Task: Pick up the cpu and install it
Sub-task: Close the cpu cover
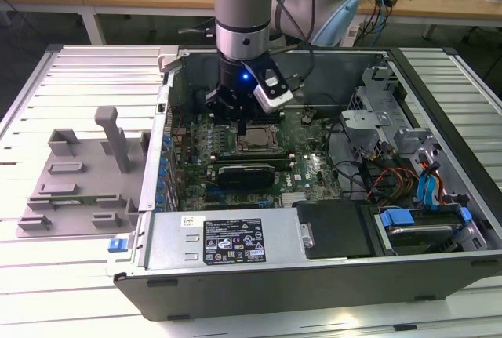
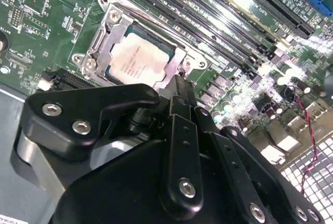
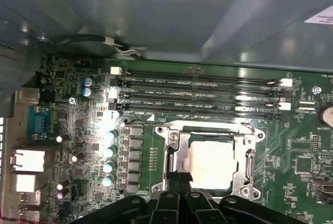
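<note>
The exterior view looks steeply down on the whole open computer case [image 1: 274, 287] from beyond one long wall, fairly far off. Both wrist views ride close above the motherboard [image 3: 302, 146], looking past the gripper [image 3: 179, 176] at the socketed cpu [image 3: 210, 164], which the exterior view shares.

Cpu [image 2: 139, 57]: smooth silver-white metal top with a satin sheen and bright glare, seated in a socket frame [image 2: 99, 41] of bare silvery steel on the motherboard [image 3: 78, 125], which is a glossy green lacquered board carrying black plastic memory slots [image 3: 197, 93]. Gripper [image 2: 177, 81], over the motherboard: smooth matt black links fastened with shiny metal screw heads. Computer case [image 1: 314, 271], around the motherboard: dull grey sheet metal bearing a black-and-white paper label [image 1: 235, 241]; table [image 1: 74, 71], under the case: pale ribbed metal, lightly glossy.
</note>
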Available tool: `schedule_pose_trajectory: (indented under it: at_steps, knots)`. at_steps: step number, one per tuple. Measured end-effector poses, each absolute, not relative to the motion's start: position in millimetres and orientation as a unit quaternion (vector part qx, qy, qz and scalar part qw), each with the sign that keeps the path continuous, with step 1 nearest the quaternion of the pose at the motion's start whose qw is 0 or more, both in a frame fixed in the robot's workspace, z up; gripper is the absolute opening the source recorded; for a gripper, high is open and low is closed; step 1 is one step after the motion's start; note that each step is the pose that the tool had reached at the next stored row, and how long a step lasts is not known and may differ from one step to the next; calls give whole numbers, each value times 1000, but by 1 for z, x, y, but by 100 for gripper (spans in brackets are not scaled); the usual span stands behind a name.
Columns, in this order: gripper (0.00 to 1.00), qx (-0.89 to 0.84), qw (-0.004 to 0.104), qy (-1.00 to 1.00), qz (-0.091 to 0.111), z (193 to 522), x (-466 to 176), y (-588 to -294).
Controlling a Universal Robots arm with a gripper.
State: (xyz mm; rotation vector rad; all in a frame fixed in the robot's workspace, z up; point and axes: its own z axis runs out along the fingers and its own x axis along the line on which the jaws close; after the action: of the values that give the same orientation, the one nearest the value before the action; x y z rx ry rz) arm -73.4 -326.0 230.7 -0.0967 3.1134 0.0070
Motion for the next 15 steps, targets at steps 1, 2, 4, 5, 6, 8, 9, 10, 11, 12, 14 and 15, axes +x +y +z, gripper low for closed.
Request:
schedule_pose_trajectory:
  at_steps: [1,2,4,5,6,8,9,10,11,12,14,15]
  knots:
    - [11,-31,13,999,2,231,-71,-326]
    - [11,-31,13,999,2,231,-66,-326]
    - [11,-31,12,999,2,231,-49,-326]
    - [11,-31,11,999,2,231,-39,-326]
    - [11,-31,11,999,2,231,-37,-326]
    - [11,-31,11,999,2,234,-37,-326]
    - [11,-31,11,999,2,237,-37,-326]
    - [11,-31,11,999,2,242,-37,-326]
    - [11,-31,11,999,2,245,-37,-326]
    - [11,-31,11,999,2,245,-37,-326]
    - [11,-31,11,999,2,246,-37,-326]
    - [11,-31,12,999,2,246,-38,-327]
